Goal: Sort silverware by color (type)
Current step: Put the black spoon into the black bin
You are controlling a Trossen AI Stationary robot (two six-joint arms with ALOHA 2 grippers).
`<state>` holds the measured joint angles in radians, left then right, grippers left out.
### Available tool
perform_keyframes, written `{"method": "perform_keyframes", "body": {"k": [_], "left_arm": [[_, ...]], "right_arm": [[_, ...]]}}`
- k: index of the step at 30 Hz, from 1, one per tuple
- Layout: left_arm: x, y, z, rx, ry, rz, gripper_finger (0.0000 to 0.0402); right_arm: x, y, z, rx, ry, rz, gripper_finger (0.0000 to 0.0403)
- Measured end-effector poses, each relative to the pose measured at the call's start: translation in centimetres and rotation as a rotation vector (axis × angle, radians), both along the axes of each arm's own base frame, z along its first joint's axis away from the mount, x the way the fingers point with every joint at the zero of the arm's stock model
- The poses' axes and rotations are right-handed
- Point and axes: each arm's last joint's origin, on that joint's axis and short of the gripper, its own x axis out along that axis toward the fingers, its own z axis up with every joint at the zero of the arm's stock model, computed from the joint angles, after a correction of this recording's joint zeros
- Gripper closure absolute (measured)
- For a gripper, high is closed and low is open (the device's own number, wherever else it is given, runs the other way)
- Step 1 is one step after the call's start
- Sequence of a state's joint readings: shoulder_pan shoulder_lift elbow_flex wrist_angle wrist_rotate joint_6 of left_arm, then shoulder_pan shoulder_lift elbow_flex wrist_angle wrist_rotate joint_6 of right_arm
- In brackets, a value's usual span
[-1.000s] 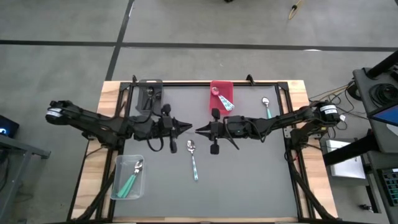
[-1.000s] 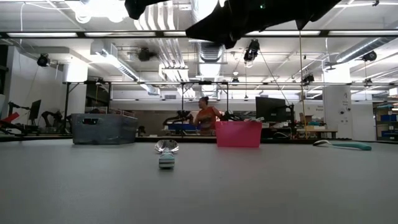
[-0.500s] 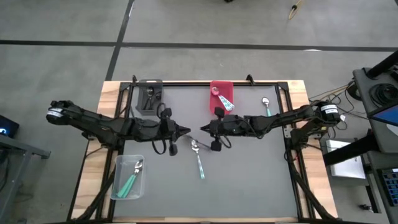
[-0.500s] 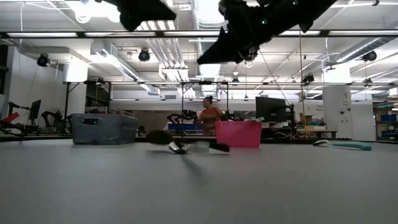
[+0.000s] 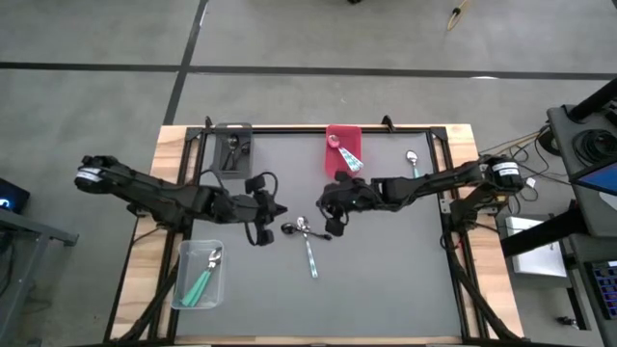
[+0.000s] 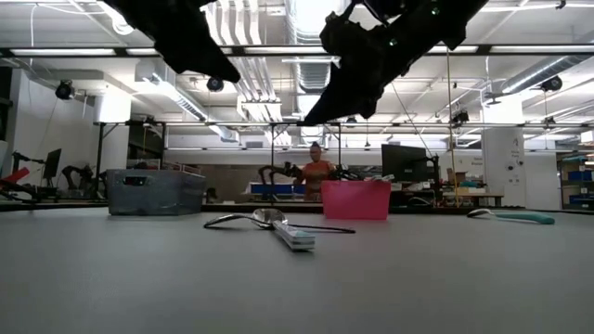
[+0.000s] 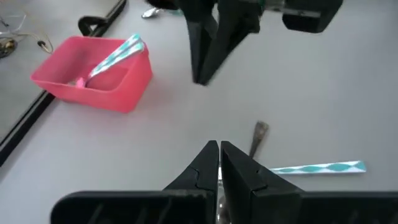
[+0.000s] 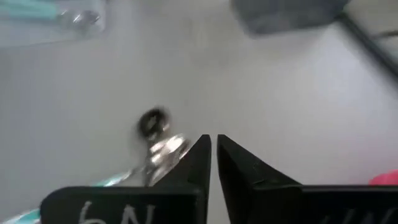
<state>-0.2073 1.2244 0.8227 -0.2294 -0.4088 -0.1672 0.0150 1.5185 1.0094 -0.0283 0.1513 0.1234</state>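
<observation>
Two spoons lie crossed at the middle of the table. One has a shiny bowl [image 5: 302, 225] and a light-blue patterned handle [image 5: 310, 256] that points toward the near edge. The other is a dark spoon [image 5: 310, 232], which lies crosswise at the first one's neck. My left gripper [image 5: 278, 210] hangs shut above the table, left of the spoons and tipped downward. My right gripper [image 5: 322, 206] hangs shut just right of them, also tipped down. Neither holds anything. The left wrist view shows the dark handle's end [image 7: 259, 132] and the patterned handle [image 7: 318, 168] beyond my shut fingers [image 7: 219, 150].
A grey bin [image 5: 231, 148] with dark pieces stands at the far left. A red bin [image 5: 343, 145] with a teal-handled spoon stands at the far middle. A clear bin [image 5: 200, 273] with teal-handled spoons is at the near left. A lone spoon [image 5: 413, 164] lies far right. A person stands in the room behind [image 6: 317, 176].
Both grippers have sunk, tipped their fingers downward and drawn a little apart, the left toward the left edge, the right toward the right. A dark spoon has dropped onto the table across the light-blue spoon, which has shifted slightly toward the right.
</observation>
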Motion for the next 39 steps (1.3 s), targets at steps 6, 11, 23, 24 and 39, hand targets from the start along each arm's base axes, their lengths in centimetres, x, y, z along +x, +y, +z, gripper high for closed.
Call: {"method": "perform_keyframes", "body": {"k": [6, 11, 23, 24, 39], "left_arm": [[-0.2, -0.8, -0.3, 0.006, 0.023, -0.03, 0.0402], [-0.6, -1.7, -0.6, 0.008, 0.029, -0.069, 0.0402], [-1.0, -3.8, -0.7, -0.002, -0.016, -0.152, 0.0401], [-1.0, -4.0, -0.7, -0.003, -0.019, -0.158, 0.0402], [-1.3, -4.6, -0.6, -0.003, -0.027, -0.188, 0.0401]], "right_arm": [[0.5, 2.7, -2.7, 0.044, 0.095, 0.103, 0.0321], [1.6, 4.4, -5.3, 0.007, 0.157, 0.147, 0.0263], [5.2, 4.9, -9.6, -0.053, 0.273, 0.104, 0.0239], [5.4, 4.8, -9.9, -0.062, 0.282, 0.093, 0.0239], [6.2, 4.3, -11.0, -0.027, 0.315, 0.031, 0.0387]]}}
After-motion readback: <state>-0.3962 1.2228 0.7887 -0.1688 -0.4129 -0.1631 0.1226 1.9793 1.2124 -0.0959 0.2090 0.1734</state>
